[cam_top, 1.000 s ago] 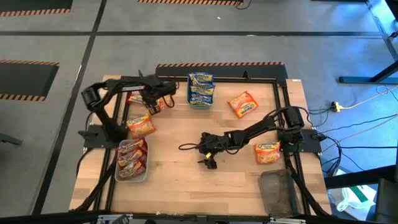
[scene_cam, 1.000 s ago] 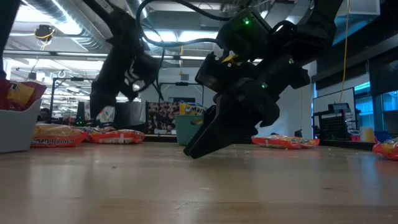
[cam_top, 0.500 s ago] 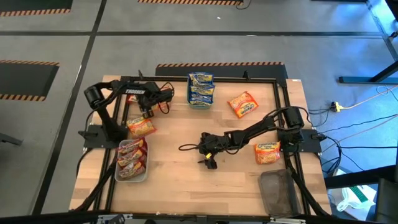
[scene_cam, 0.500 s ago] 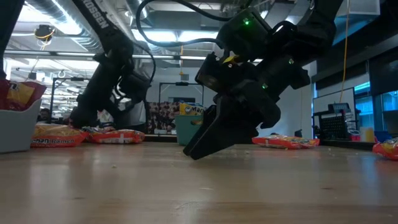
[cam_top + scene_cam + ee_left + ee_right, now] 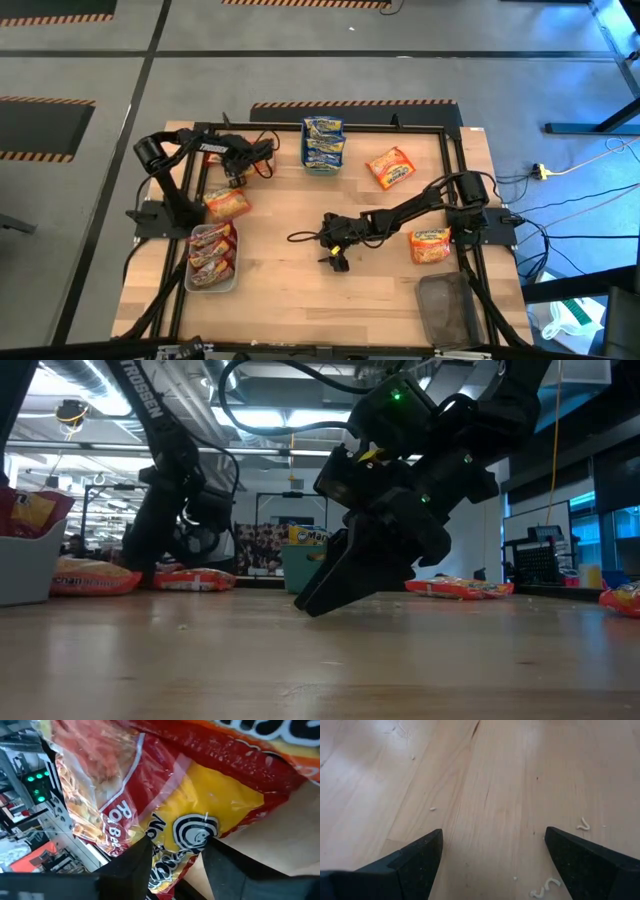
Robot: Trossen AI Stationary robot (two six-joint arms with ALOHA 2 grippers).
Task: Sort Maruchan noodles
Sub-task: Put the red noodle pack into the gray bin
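My left gripper (image 5: 233, 172) is low over the table's far left part, closing on a red-and-yellow Maruchan packet (image 5: 200, 805) that fills the left wrist view. Another red packet (image 5: 228, 203) lies flat just nearer. More red packets sit in the grey tray (image 5: 190, 278) at the left edge. Blue-and-yellow packets stand in the teal tray (image 5: 323, 168) at the far middle. Two orange packets (image 5: 390, 167) (image 5: 430, 243) lie flat on the right. My right gripper (image 5: 335, 252) is open, its tips close above bare wood (image 5: 490, 820) at the table's middle. My left gripper has the red-and-yellow packet's edge (image 5: 172, 852) between its two fingers (image 5: 135, 865), near the printed round logo. The fingers slant down at it from the far right. In the low view the gripper (image 5: 150, 565) is down at table height, among the packets lying there.
A dark tray (image 5: 450, 308) sits at the near right corner. Black frame rails (image 5: 455, 150) run along the table's far, left and right sides. Noodle crumbs (image 5: 582, 825) are scattered on the wood under my right gripper. Bare wood stretches across the near middle.
My left gripper has moved toward the table's left edge and gone down from well above the table to table height, staying partly open.
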